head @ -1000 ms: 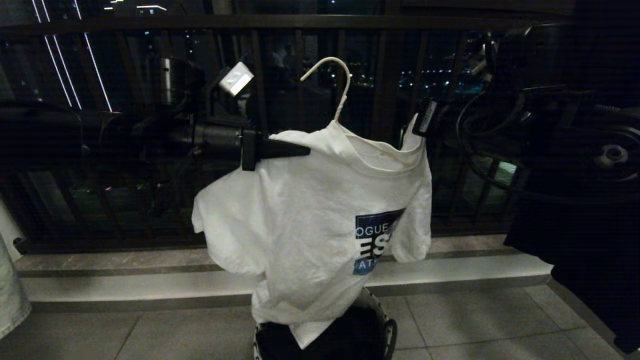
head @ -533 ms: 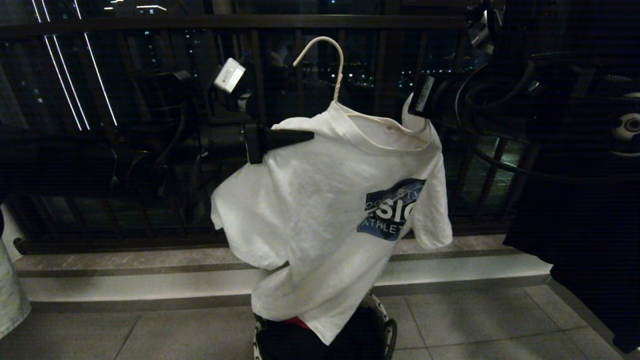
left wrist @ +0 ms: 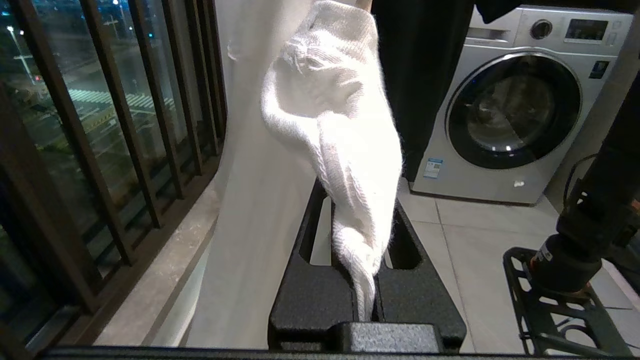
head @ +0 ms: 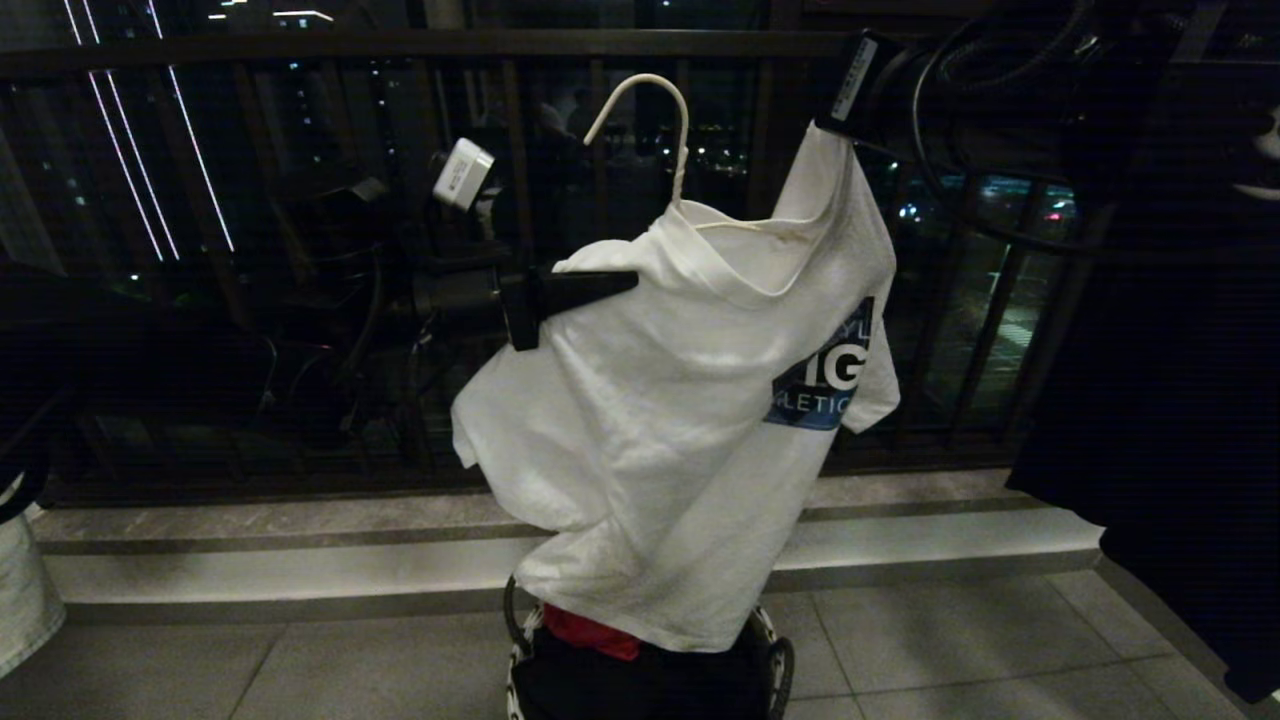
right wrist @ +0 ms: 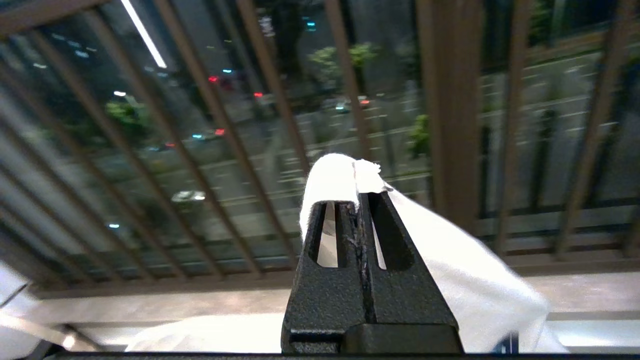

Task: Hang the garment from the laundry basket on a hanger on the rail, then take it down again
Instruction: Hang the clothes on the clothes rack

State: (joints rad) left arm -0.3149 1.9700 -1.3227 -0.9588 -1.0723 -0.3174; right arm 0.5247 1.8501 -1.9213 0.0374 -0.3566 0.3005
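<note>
White garment with a blue-and-dark chest graphic (white letters); red cloth below it; white hanger above.

Both arms are matt black with looping black cables. The left tool has tapered, textured black fingers with slotted cut-outs; a small white box sits above its wrist. The right tool matches, with a white label.

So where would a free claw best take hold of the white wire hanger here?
By the twisted neck just under the hook of the hanger, coming from the front. It is the only bare stretch: the T-shirt drapes the rest, and the left claw and right claw pinch the shoulders.
</note>
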